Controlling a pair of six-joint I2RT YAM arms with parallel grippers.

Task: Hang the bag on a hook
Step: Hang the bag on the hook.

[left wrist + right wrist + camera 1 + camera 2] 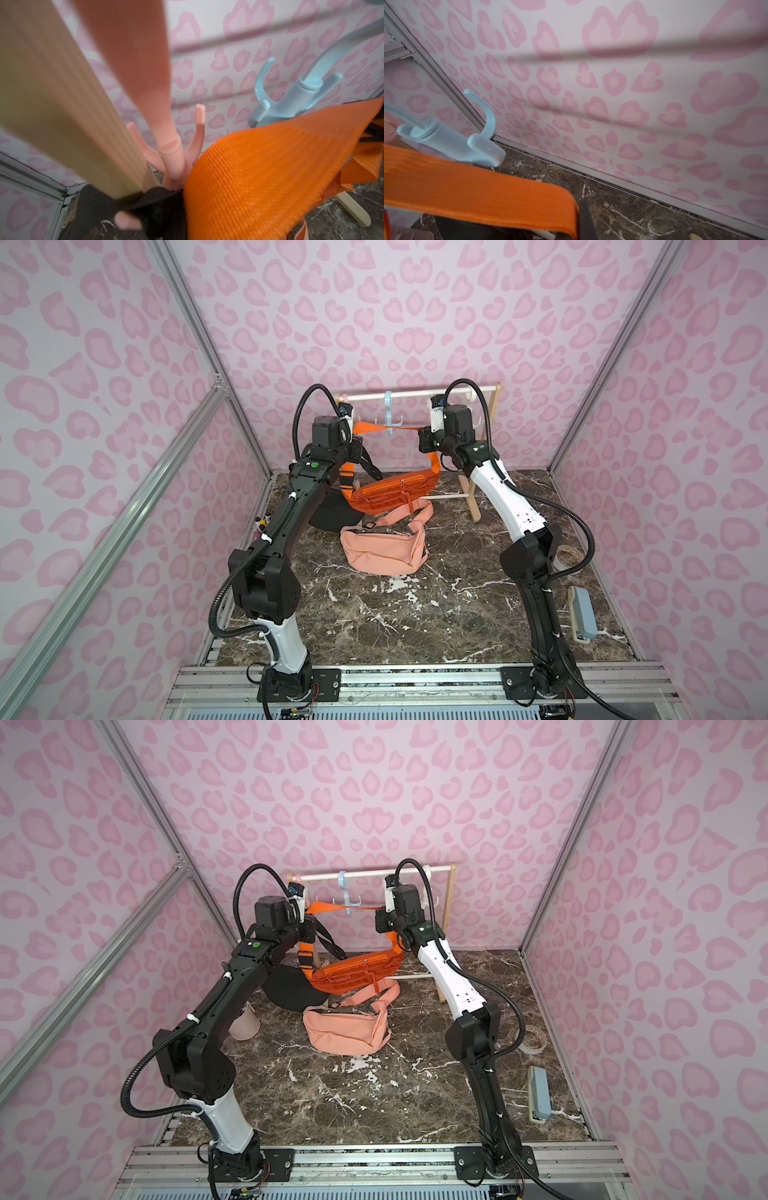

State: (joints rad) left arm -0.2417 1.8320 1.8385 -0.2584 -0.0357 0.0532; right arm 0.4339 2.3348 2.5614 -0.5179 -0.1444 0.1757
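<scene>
Evidently the orange bag point(388, 493) is off the marble table point(415, 614), its pouch hanging low at the far middle of the scene while its strap point(382, 428) runs nearly level and taut from left to right above it. The left gripper point(352, 430) holds one end of that span and the right gripper point(422, 432) the other, each clamped narrow on the webbing. Pulling the strap flat like this, I judge, gives a straight edge that can be lifted over a prong. The span crosses the foot of the blue hook point(389, 416), which hangs from the white rail point(415, 394) of the wooden rack point(473, 497). In the right wrist view the strap point(477, 187) lies just beside the hook's base point(452, 143) with the prongs rising clear of it, so it looks not yet caught, though I cannot tell whether the two touch. A pink hook point(172, 149) hangs further left, close to the left gripper. Neither wrist view shows the jaws plainly, and the left one is crowded by a blurred rack post point(62, 104). On the table nearer the arms lies a peach bag point(382, 549), and behind the left arm a black item point(332, 512) is half hidden and hard to identify.
</scene>
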